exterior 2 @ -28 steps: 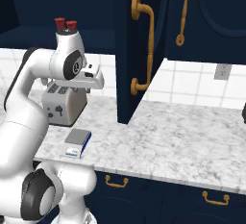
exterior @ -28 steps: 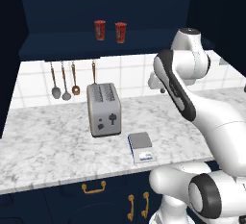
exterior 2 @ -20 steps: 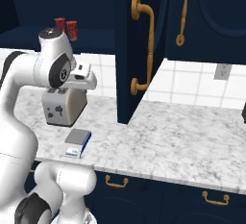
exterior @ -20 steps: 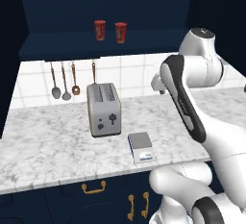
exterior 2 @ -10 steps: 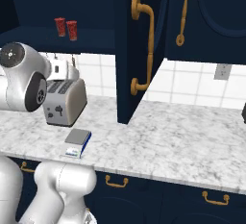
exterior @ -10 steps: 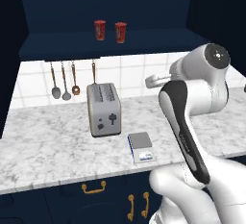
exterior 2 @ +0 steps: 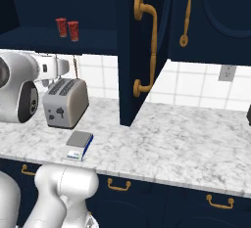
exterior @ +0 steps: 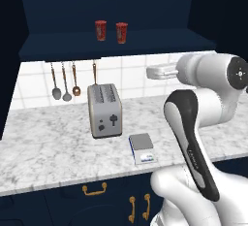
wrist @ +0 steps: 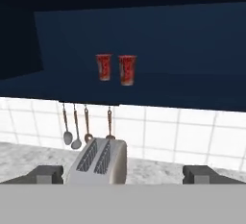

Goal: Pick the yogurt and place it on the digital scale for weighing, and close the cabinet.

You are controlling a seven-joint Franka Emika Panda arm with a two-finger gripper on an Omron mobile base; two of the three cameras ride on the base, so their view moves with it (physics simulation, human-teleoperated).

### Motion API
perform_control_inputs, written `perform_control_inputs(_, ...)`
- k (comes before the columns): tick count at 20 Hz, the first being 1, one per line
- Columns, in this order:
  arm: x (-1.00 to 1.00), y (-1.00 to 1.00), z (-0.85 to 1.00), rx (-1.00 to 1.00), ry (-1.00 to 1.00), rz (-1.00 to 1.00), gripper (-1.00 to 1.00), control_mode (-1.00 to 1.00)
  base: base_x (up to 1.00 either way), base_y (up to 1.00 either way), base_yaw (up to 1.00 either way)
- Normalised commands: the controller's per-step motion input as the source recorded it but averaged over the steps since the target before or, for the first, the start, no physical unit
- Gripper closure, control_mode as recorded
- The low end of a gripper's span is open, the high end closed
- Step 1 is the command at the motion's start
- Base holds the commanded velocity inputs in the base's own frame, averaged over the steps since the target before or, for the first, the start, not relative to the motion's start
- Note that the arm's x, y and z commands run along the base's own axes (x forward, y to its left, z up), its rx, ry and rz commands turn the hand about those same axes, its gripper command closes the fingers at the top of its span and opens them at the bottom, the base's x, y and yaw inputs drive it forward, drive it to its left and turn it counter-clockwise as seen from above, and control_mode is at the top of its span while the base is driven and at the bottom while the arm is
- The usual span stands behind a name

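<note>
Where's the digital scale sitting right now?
The digital scale lies on the marble counter near its front edge, just right of and in front of the toaster in the left base view.

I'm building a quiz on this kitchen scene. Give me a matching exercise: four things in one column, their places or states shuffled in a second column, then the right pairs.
Things:
1. two red cups
2. digital scale
3. toaster
4. gripper

Places or states:
A. on the marble counter, nearer the front edge
B. jaws wide apart, holding nothing
C. on the shelf of the open cabinet
D. on the counter below the hanging utensils

Pairs: 1-C, 2-A, 3-D, 4-B
</note>
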Motion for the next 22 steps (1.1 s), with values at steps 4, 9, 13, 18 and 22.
perform_control_inputs(4, -0.03, 0.13, 0.27, 0.21, -0.26, 0.04, -1.0, -1.0, 0.0, 0.0, 0.0)
perform_control_inputs(9, 0.0, 0.0, 0.59, 0.01, -0.03, 0.0, -1.0, -1.0, 0.0, 0.0, 0.0)
perform_control_inputs(13, 0.03, 0.08, 0.73, -0.17, 0.08, 0.0, -1.0, -1.0, 0.0, 0.0, 0.0)
perform_control_inputs(18, 0.09, 0.02, 0.4, -0.14, 0.1, 0.0, -1.0, -1.0, 0.0, 0.0, 0.0)
perform_control_inputs(22, 0.42, 0.0, 0.0, -0.01, 0.01, 0.0, -1.0, -1.0, 0.0, 0.0, 0.0)
